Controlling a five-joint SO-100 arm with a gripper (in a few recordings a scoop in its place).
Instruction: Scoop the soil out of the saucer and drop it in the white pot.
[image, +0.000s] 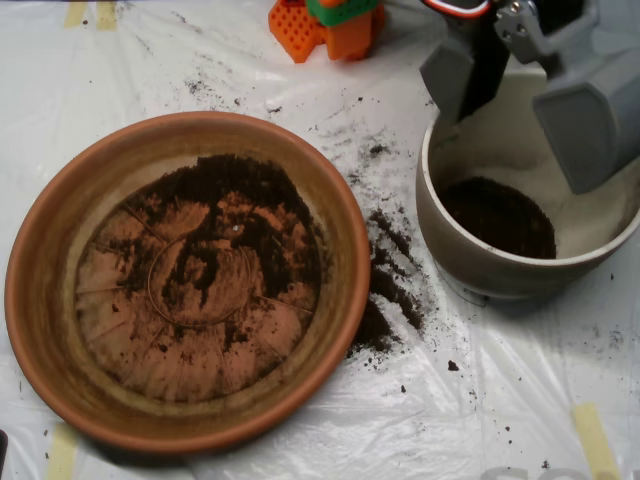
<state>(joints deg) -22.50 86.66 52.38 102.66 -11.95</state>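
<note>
The terracotta saucer (60, 260) fills the left half of the overhead view. A thin, patchy layer of dark soil (225, 215) covers its ridged base, thickest toward the upper middle. At the right stands the white pot (470, 255), with a mound of soil (498, 215) on its bottom. My grey scoop (525, 95) hangs over the pot's far rim, open, its two shell halves spread wide apart. Nothing shows between the halves.
Spilled soil (385, 290) lies on the white plastic sheet between saucer and pot, with finer crumbs scattered toward the top. An orange and green block (330, 25) sits at the top edge. Tape strips (595, 435) hold the sheet down.
</note>
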